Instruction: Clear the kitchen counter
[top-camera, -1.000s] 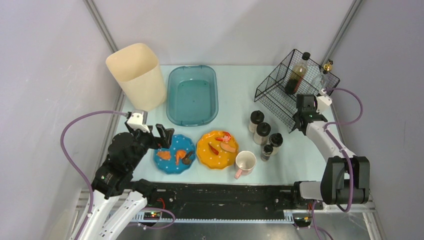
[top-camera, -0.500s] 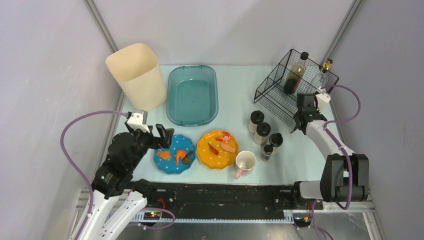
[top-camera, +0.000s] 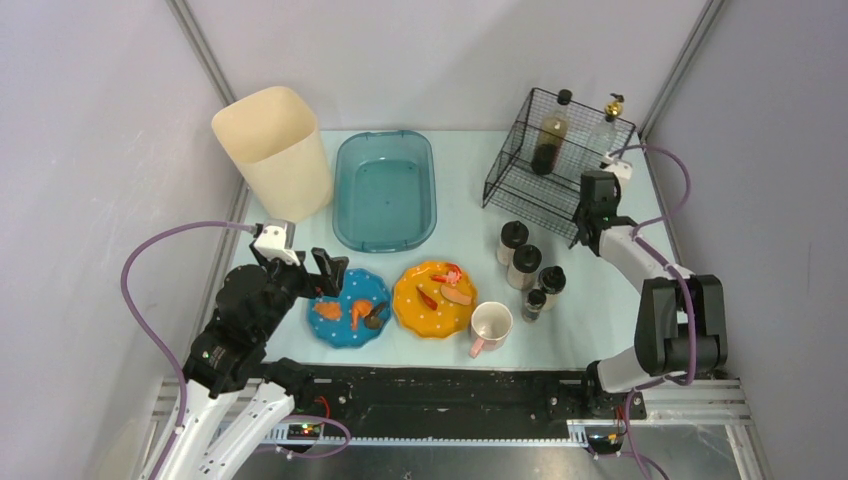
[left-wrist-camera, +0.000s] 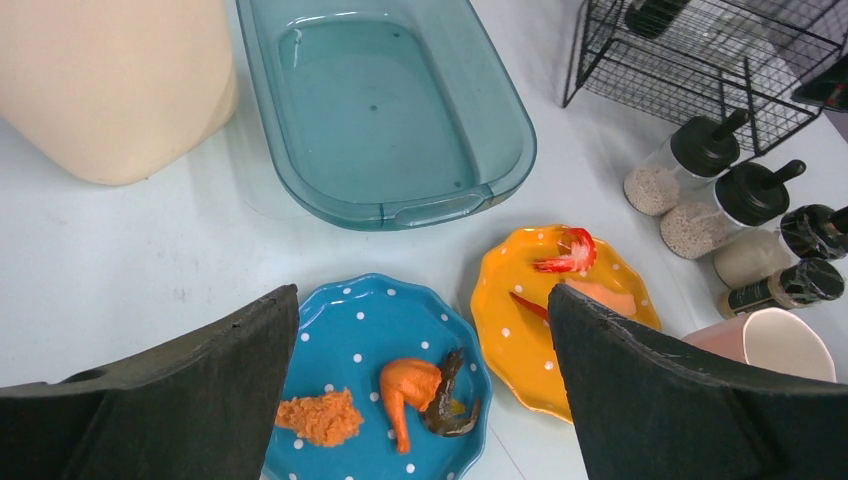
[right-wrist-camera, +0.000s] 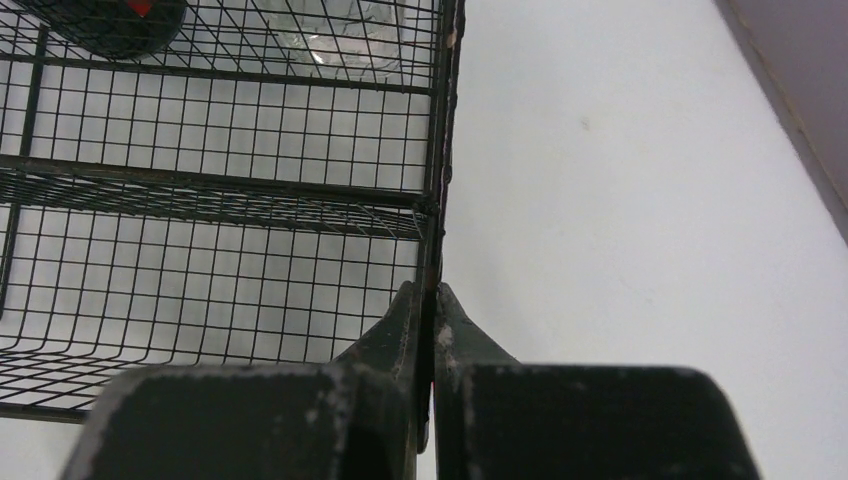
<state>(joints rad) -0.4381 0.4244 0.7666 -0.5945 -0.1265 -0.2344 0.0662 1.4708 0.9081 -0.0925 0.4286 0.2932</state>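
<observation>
The kitchen counter (top-camera: 470, 200) is a pale blue tabletop. On it stand a black wire rack (top-camera: 520, 190) with a dark bottle (top-camera: 550, 140) and a clear pump bottle (top-camera: 607, 120), a blue plate (top-camera: 380, 290) and an orange plate (top-camera: 405, 290) with food scraps, a mug (top-camera: 490, 325) and several shakers (top-camera: 525, 265). My right gripper (top-camera: 583, 222) is shut on the rack's near right corner wire (right-wrist-camera: 440, 150), jaws (right-wrist-camera: 428, 292) pinched together. Above the blue plate (left-wrist-camera: 350, 330), my left gripper (left-wrist-camera: 422, 295) hangs open and holds nothing.
A teal basin (top-camera: 385, 190) and a tall cream bin (top-camera: 272, 150) stand at the back left. The shakers sit just in front of the rack, the mug beside the orange plate. Metal rails edge the counter, grey walls close both sides.
The right gripper closed on the rack's corner wire and swung left and back. The rack turned partway, still tilted, and shifted left. The left arm has not moved.
</observation>
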